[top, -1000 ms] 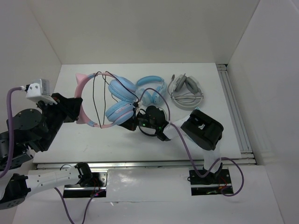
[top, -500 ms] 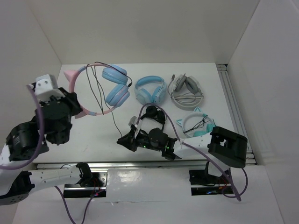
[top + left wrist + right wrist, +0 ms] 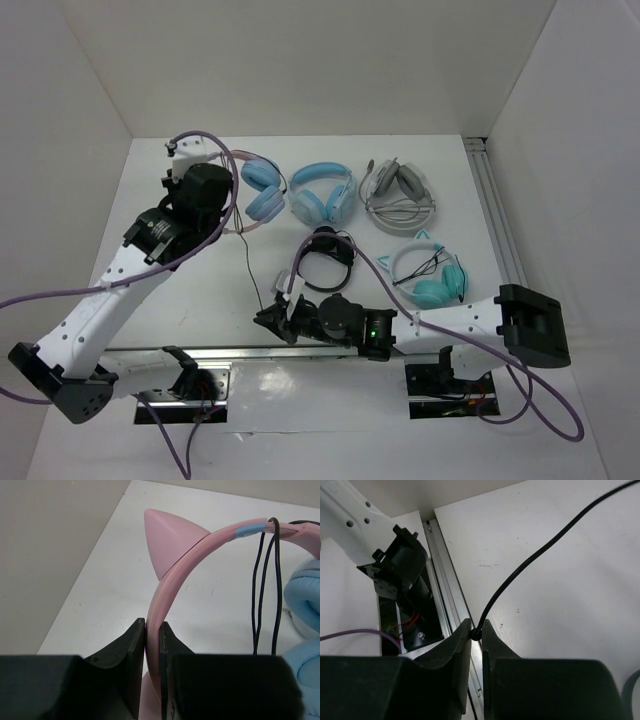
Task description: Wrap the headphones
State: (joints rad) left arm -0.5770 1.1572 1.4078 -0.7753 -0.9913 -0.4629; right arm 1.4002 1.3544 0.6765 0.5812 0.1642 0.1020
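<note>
The headphones (image 3: pixel 263 196), with light blue cups, hang above the back left of the table, held up by my left arm. My left gripper (image 3: pixel 189 195) is shut on their pink headband (image 3: pixel 165 600), just below one cat ear (image 3: pixel 170 542). Loops of the thin black cable (image 3: pixel 264 585) hang across the band beside a blue cup (image 3: pixel 306 592). From there the cable (image 3: pixel 250 270) runs down toward the front edge. My right gripper (image 3: pixel 268 318) is shut on that cable (image 3: pixel 530 562), pinching it at the fingertips (image 3: pixel 476 633) close to the front rail.
An all-light-blue pair (image 3: pixel 322 192) and a grey-white pair (image 3: pixel 400 190) lie at the back. A teal-and-white pair (image 3: pixel 432 276) sits to the right and a black pair (image 3: pixel 328 262) in the middle. Aluminium rails (image 3: pixel 500 230) run along the right and front (image 3: pixel 447 605) edges.
My left arm has carried the headphones from the left side toward the back middle. My right arm has drawn the cable down to the front edge, uncovering the teal-and-white pair.
</note>
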